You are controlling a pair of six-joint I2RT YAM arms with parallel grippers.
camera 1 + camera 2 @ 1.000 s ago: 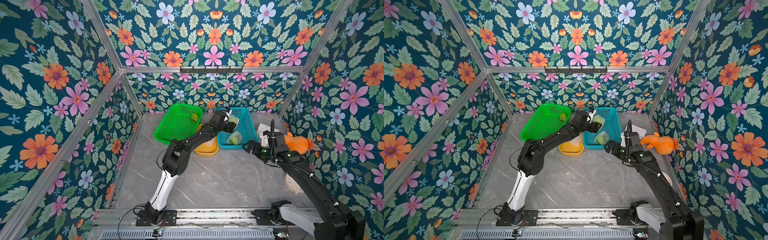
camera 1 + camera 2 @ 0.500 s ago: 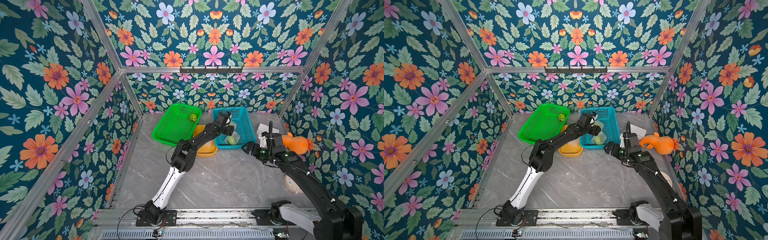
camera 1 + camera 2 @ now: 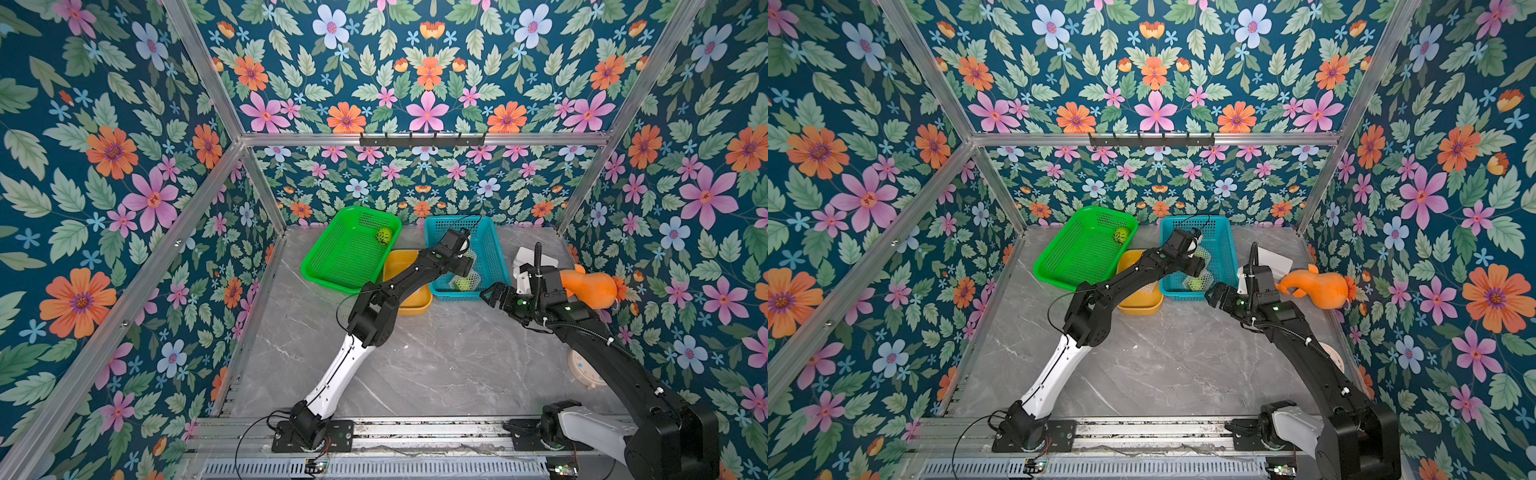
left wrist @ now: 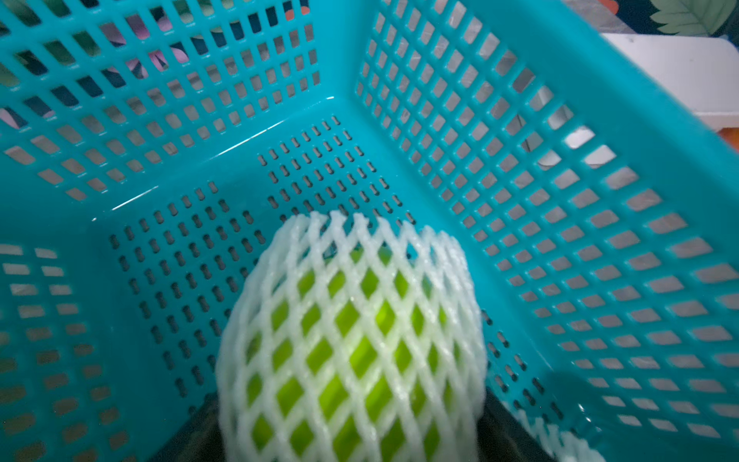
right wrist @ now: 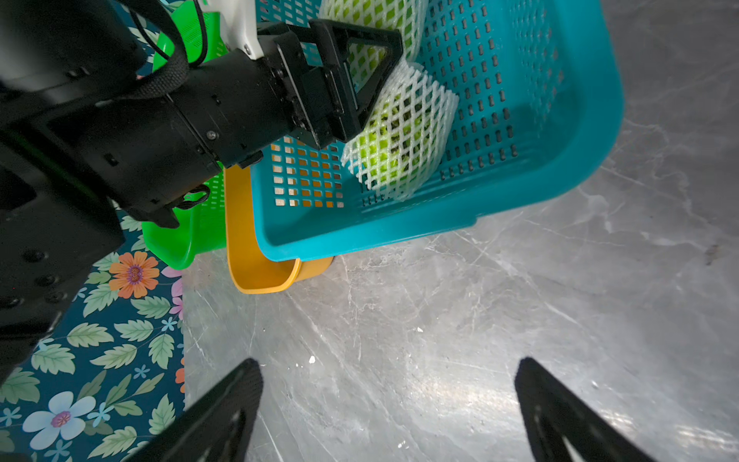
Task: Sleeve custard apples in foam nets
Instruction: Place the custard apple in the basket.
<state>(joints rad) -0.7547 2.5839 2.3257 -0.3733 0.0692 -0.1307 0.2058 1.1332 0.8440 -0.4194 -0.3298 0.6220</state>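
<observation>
My left gripper [image 3: 465,262] reaches into the teal basket [image 3: 500,266] and is shut on a custard apple in a white foam net [image 4: 352,340]; its fingers are mostly hidden by the fruit. A second netted custard apple [image 5: 400,132] lies on the basket floor beside it, also visible in both top views [image 3: 461,284] [image 3: 1196,284]. One bare custard apple [image 3: 383,235] sits in the green basket [image 3: 332,266]. My right gripper [image 5: 388,362] hovers open over the marble table, just in front of the teal basket, with nothing between its fingers.
A yellow tub [image 3: 405,305] sits wedged between and under the two baskets. An orange gourd toy [image 3: 590,286] and a white box [image 3: 536,259] lie at the right wall behind my right arm. A round pale object [image 3: 584,370] lies by the right wall.
My left gripper has carried the netted fruit lower and nearer inside the teal basket. The right arm has barely moved.
</observation>
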